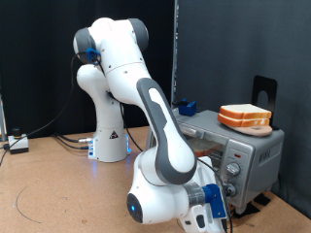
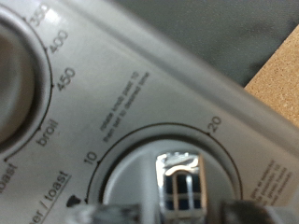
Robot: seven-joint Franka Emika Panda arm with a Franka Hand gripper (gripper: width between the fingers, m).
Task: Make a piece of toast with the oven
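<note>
the table (image 1: 49, 184) is a brown, cork-like board, and a thin cable loops across it near the exterior view's bottom left. behind it hangs a dark curtain (image 1: 224, 49), with a thin grey post at the exterior view's left. a small box with wires (image 1: 17, 143) sits at the table's left edge.

the white arm (image 1: 121, 87) rises from its base in the middle of the exterior view and bends down toward the bottom right. there the gripper (image 1: 222, 197) is pressed up against the knob panel at the front of the oven (image 1: 255, 155), a silver-grey box standing at the exterior view's right. bread slices (image 1: 245, 116) are stacked on the oven's roof, above and just to the right of the gripper, not touching it. something orange-brown shows behind the oven's glass door, but the arm hides most of it and i cannot tell what it is. a small blue block (image 1: 187, 106) sits behind the oven.

in the wrist view the gripper faces the oven's timer knob (image 2: 181, 182), with the marks 10 and 20 around it and a temperature dial (image 2: 19, 70) beside it. the dark fingers (image 2: 245, 212) barely show at the frame's edge on either side of the knob's shiny grip; whether they are closed on it i cannot tell.
</note>
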